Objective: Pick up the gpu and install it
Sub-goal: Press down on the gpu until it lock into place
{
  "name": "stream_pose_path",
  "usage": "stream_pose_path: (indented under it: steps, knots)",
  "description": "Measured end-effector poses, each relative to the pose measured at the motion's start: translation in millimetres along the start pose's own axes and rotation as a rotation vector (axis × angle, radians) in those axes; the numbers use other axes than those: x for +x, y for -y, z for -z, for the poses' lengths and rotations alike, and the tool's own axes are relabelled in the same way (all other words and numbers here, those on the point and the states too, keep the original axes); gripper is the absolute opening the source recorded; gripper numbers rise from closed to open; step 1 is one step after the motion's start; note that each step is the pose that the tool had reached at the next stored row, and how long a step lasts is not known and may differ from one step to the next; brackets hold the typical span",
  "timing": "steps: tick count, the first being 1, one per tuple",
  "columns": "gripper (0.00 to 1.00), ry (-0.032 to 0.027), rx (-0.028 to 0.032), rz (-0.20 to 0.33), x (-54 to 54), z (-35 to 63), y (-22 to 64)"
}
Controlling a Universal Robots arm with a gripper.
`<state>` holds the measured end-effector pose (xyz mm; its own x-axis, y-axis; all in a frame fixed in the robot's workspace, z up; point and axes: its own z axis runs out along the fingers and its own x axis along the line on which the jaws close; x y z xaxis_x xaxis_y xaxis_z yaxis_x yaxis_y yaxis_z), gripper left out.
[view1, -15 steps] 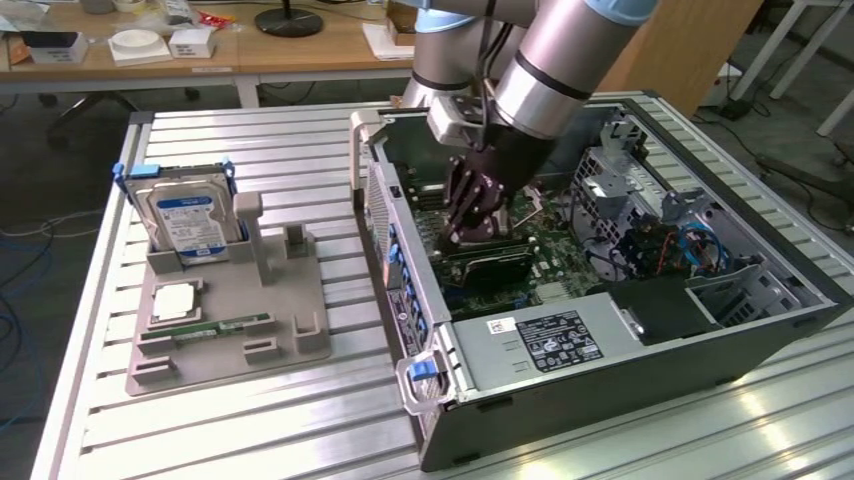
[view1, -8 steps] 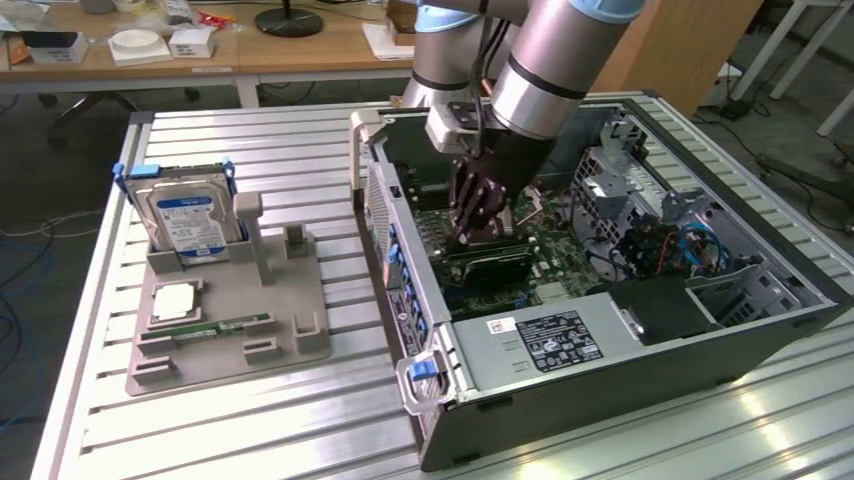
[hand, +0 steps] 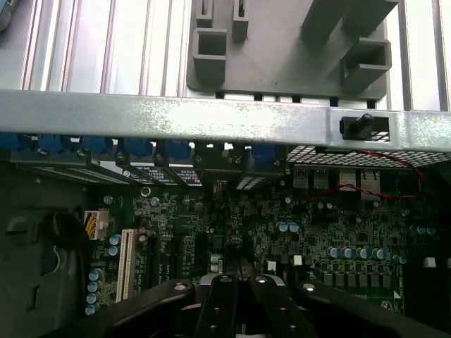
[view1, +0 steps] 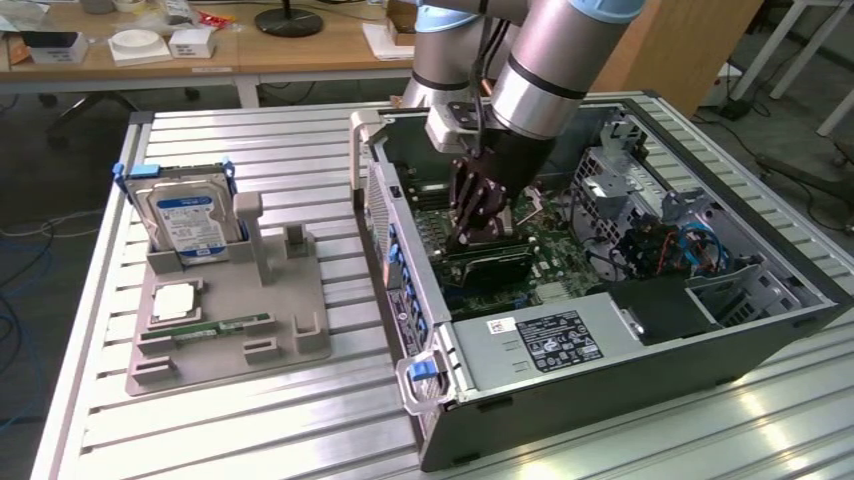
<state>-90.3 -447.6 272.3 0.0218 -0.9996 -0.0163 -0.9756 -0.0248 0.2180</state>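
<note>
Claw [view1: 478, 235] closed, down inside case [view1: 641, 370] at gpu [view1: 487, 262] over motherboard [hand: 282, 232]; pickup done, seating apparently unfinished.

Even overhead light is washing the exterior view, glaring off the ribbed desk [view1: 267, 430] near its bottom right corner. In the wrist view, the case's metal rail [hand: 211, 120] is shining brightly while the motherboard [hand: 282, 232] below is sitting dim and soft.

Silver-grey arm [view1: 561, 60], black claw [view1: 481, 215]
</note>
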Motion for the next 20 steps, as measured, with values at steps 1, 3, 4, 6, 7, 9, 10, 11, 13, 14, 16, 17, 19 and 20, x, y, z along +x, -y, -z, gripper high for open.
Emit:
stream_pose_path:
  steps: [1, 3, 4, 6, 7, 9, 10, 11, 13, 14, 16, 17, 19, 20]
  knots:
    - [0.1, 0.0, 0.0, 0.0, 0.0, 0.0, 0.0]
    - [0.1, 0.0, 0.0, 0.0, 0.0, 0.0, 0.0]
    - [0.1, 0.0, 0.0, 0.0, 0.0, 0.0, 0.0]
    - [0.1, 0.0, 0.0, 0.0, 0.0, 0.0, 0.0]
    - [0.1, 0.0, 0.0, 0.0, 0.0, 0.0, 0.0]
    - [0.1, 0.0, 0.0041, 0.0, -0.1, 0.0, -0.1]
    - [0.1, -0.0005, 0.0176, 0.0, -0.1, 0.1, -0.1]
    - [0.1, -0.0008, 0.0352, 0.0, 0.0, 0.0, 0.0]
    - [0.1, -0.0018, 0.0716, 0.001, 0.0, 0.1, 0.0]
    - [0.1, -0.0021, 0.0907, 0.001, 0.0, 0.0, 0.0]
    - [0.1, -0.0031, 0.1267, 0.001, 0.0, 0.0, -0.1]
    - [0.1, -0.0035, 0.1447, 0.002, 0.0, 0.0, -0.1]
    - [0.1, -0.0044, 0.1805, 0.002, 0.0, 0.0, -0.3]
    - [0.1, -0.0048, 0.1986, 0.002, 0.0, -0.1, -0.3]
